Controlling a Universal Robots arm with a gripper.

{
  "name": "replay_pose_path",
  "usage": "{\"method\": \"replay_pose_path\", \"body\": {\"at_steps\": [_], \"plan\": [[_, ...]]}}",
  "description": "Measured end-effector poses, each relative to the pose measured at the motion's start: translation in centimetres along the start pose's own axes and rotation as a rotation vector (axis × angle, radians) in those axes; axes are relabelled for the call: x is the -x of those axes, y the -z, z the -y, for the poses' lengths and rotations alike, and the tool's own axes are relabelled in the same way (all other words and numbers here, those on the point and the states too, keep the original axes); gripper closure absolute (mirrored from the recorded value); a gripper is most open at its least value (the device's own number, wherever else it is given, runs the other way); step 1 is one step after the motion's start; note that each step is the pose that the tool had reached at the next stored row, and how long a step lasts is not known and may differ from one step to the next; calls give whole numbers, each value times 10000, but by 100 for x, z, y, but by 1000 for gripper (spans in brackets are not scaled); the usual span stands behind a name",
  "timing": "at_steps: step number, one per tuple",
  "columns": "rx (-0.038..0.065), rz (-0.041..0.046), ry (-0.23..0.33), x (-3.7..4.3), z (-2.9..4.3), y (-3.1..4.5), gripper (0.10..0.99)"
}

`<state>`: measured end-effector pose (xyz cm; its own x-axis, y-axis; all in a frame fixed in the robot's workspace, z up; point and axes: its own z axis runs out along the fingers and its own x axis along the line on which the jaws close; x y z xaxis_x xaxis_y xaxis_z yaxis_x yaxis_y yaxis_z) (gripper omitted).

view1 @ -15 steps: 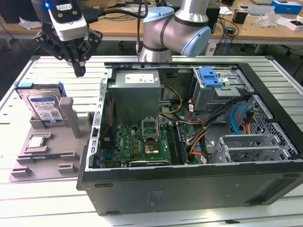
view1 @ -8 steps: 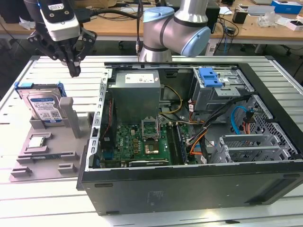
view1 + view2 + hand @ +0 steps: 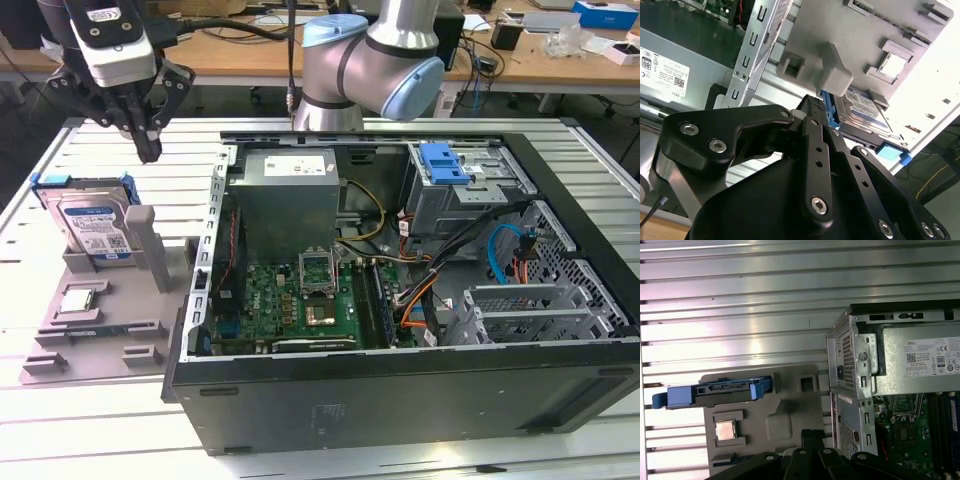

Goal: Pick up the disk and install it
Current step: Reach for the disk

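Observation:
The disk (image 3: 95, 228), a silver drive with a blue-and-white label and a blue frame, stands on edge in the grey fixture (image 3: 110, 315) on the exterior view's left. In the first wrist view I see the disk (image 3: 715, 392) edge-on, and in the second wrist view the disk (image 3: 865, 112) shows its label beyond my fingers. My gripper (image 3: 147, 148) hangs above the disk and slightly toward the exterior view's right, apart from it. Its fingers are shut with nothing between them in both wrist views (image 3: 815, 105) (image 3: 812, 434).
A square processor chip (image 3: 80, 300) lies in the fixture in front of the disk. The open computer case (image 3: 400, 390) sits at the centre, with a power supply (image 3: 285, 195), a motherboard (image 3: 300, 300) and a blue bracket (image 3: 445, 162) on the drive cage. The table (image 3: 60, 420) is slatted metal.

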<state>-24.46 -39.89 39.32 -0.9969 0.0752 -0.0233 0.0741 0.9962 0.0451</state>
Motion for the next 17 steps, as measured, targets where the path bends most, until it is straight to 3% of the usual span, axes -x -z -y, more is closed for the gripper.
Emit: {"method": "replay_pose_path", "body": {"at_steps": [17], "plan": [[0,1,0,-242,18,5,980]]}}
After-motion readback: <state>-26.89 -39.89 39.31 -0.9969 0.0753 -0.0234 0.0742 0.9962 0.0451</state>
